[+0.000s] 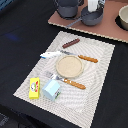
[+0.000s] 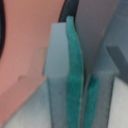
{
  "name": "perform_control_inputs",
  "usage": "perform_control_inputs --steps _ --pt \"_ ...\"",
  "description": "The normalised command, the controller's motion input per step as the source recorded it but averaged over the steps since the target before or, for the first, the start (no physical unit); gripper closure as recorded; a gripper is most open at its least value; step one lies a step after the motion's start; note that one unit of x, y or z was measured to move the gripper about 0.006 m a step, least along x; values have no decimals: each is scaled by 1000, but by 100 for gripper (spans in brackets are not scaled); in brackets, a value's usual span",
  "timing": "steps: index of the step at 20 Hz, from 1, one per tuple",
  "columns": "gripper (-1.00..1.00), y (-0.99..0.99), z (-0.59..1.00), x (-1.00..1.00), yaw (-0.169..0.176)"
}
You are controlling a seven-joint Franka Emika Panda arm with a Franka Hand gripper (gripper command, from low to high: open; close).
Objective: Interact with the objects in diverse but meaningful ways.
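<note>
In the exterior view my gripper (image 1: 93, 6) hangs at the far edge, over a dark grey pan (image 1: 91, 18) with a thin handle on the pinkish board (image 1: 107, 27). The wrist view shows the gripper (image 2: 83, 87) shut, its green pads (image 2: 74, 75) almost touching, with the pan's thin grey wall between them. On the striped placemat (image 1: 95, 60) lie a white-and-blue tube (image 1: 50, 54), a pale blue carton (image 1: 52, 90) and a yellow box (image 1: 34, 88). The gripper is well away from them.
A tan plate (image 1: 69, 65) sits mid-mat between a knife (image 1: 82, 57) and a fork (image 1: 67, 80). A reddish-brown stick (image 1: 71, 43) lies near the mat's far edge. A dark pot (image 1: 67, 7) and a bowl (image 1: 123, 17) stand on the board.
</note>
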Motion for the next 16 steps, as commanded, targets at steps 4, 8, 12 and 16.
perform_control_inputs --steps 4,8,12,16 --pt "100 871 149 311 0" --pt "100 883 190 284 0" --pt "100 595 85 431 -6" --pt "100 41 -33 724 -50"
